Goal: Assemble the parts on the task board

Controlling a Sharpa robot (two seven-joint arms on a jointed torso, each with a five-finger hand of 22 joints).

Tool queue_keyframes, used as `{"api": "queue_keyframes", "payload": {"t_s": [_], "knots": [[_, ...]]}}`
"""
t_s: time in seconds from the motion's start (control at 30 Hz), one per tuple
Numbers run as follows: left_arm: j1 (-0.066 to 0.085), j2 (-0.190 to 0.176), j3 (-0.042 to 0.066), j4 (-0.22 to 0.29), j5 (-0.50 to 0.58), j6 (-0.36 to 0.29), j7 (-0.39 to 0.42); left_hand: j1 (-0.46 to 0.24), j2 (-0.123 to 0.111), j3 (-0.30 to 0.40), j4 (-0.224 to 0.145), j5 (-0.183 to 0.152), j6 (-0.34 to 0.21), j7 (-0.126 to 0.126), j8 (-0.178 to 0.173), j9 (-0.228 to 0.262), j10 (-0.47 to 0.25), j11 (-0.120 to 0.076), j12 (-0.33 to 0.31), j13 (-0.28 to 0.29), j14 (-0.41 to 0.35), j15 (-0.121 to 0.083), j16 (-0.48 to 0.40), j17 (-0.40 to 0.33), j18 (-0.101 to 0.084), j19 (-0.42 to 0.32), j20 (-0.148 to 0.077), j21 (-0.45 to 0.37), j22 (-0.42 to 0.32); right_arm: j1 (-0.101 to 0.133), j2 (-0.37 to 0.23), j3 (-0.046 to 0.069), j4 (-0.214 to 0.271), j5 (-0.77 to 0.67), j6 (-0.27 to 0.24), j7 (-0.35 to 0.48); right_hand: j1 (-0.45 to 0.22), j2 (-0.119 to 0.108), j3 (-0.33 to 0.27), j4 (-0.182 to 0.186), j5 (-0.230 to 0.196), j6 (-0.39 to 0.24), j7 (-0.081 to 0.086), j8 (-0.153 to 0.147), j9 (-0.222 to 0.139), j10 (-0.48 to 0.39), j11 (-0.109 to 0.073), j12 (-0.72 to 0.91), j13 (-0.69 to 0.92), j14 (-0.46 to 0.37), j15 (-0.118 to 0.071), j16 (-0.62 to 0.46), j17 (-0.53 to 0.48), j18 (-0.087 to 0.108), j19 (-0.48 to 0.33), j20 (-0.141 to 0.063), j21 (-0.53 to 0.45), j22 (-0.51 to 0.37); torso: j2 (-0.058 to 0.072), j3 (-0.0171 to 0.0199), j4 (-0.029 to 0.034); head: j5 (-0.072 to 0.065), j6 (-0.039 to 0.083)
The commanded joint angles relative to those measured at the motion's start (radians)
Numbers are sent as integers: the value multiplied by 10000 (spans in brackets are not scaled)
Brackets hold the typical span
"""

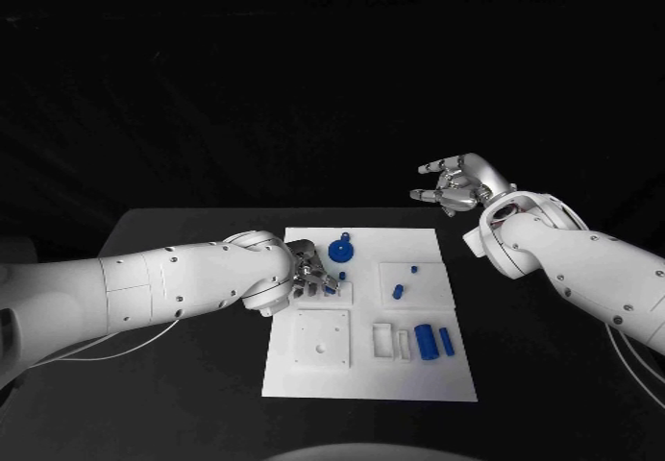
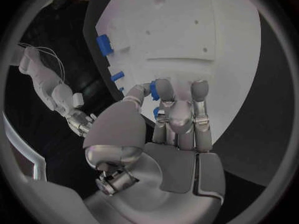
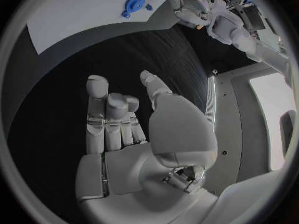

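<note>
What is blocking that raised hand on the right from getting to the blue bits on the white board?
Nothing visible does. The right hand hangs open above the table, past the task board's far right corner, with only bare black table between. The left hand is already over the board's left side, fingers at a small blue part.

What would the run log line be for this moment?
left hand: over task board, fingers at a blue part | right hand: raised, open, off board

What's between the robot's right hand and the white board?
Just bare black table, in the head view. The right hand hangs empty beyond the board's far corner.
</note>
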Motion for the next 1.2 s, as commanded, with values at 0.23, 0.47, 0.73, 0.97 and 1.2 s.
{"api": "queue_keyframes", "payload": {"t_s": [0.23,0.47,0.73,0.97,1.2], "knots": [[-45,17,7,4,-540,-84,-82,24,86,1226,-1215,67,387,-346,32,1361,520,-267,-62,7,58,2,-63,2,190,66,12,-90,56,4,26,7,-4,37,75,107,-120,28,-77,40,116,120,15,7,16,-46,-8,-20,-7,-45,16,-25,-2,140,300,60,-30,484,-1,3,-2,-13,-36],[-58,-5,7,34,-855,-21,-141,59,61,1218,-1212,61,405,-344,29,1316,542,-263,-81,2,74,8,-77,7,202,132,31,-234,208,4,20,7,-11,37,115,89,-130,36,-95,57,166,144,13,11,19,-33,-9,-6,2,-41,15,-23,0,140,306,58,-25,486,-2,4,1,-12,-56],[-69,-11,7,31,-968,-2,-212,81,52,1207,-1194,60,408,-341,39,1232,555,-261,-103,8,79,12,-90,37,200,296,42,-655,707,4,28,7,-16,36,146,78,-130,36,-95,57,166,144,13,11,19,-33,-9,-6,2,-41,15,-23,0,140,306,58,-25,486,-4,8,-7,-14,-82],[-78,-19,7,38,-1034,87,-259,80,56,1213,-1195,64,407,-343,31,1251,551,-260,-97,13,83,14,-89,35,197,320,47,-724,779,3,36,7,-27,36,169,68,-133,52,-123,60,181,175,10,11,19,-36,-11,-9,-7,-38,13,-21,3,140,312,56,-31,485,1,8,-6,-15,-98],[-90,-28,7,50,-945,368,-273,77,60,1215,-1197,62,410,-340,31,1252,549,-255,-98,12,79,16,-94,27,202,330,53,-767,818,3,41,7,-40,35,175,61,-133,52,-123,60,181,175,10,11,19,-36,-11,-9,-7,-38,13,-21,3,140,312,56,-31,485,2,2,0,-37,-82]]}}
